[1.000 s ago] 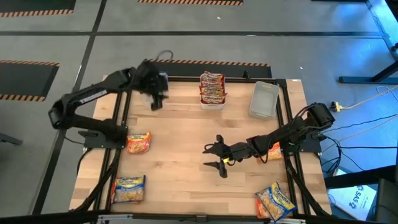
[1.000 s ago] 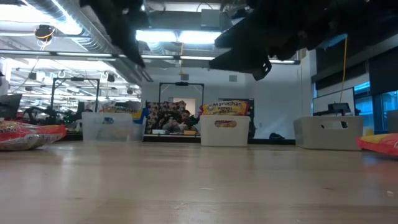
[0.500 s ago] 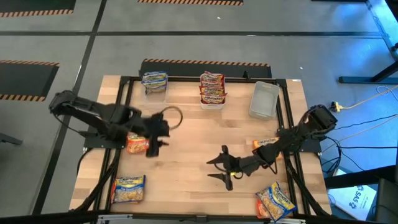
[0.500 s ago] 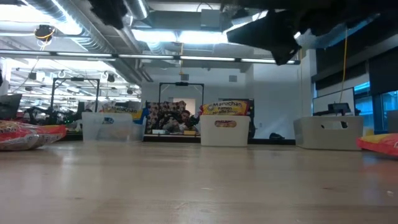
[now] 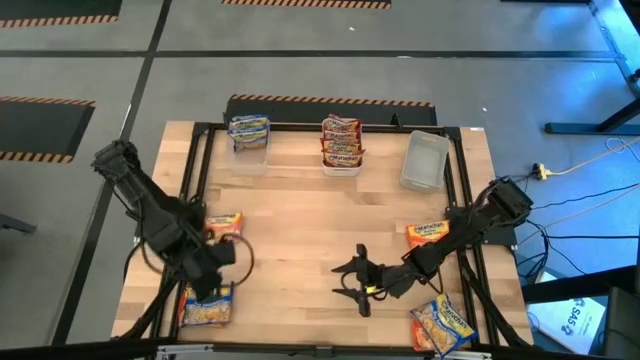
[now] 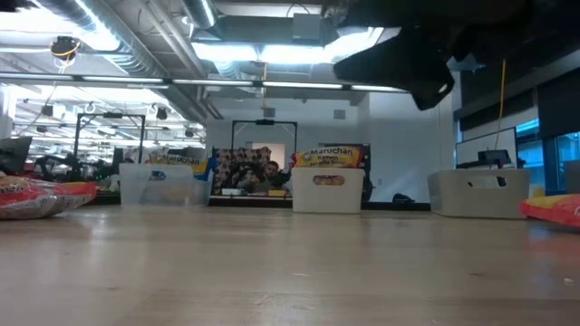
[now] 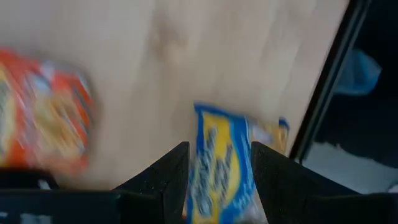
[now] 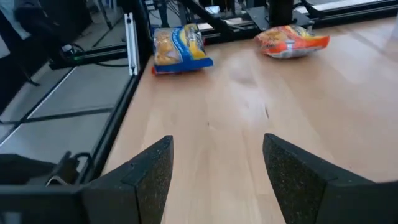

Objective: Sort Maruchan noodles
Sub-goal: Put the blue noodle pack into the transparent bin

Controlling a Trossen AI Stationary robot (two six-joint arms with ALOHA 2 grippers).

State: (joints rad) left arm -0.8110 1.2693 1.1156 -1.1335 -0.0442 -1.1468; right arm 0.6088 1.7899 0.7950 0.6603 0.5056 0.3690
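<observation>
At the table's near left corner, the left gripper (image 5: 212, 283) hovers with fingers spread over a blue packet (image 5: 207, 303), an orange packet (image 5: 224, 226) just beyond. The right gripper (image 5: 357, 283) hangs spread, empty, mid-table. Far-edge bins (image 5: 341, 160) hold sorted packets.

Three bins (image 5: 424, 160) along the table's (image 5: 300, 230) far edge, packets (image 5: 207, 303) at both sides.

This is a robot lab or workshop. The wooden worktop (image 5: 320, 220) stands in a black frame on a grey floor with hazard-striped tape (image 5: 330, 100). Behind it are exposed ceiling ducts (image 6: 136, 45), strip lights and other test rigs (image 6: 109, 136).
</observation>
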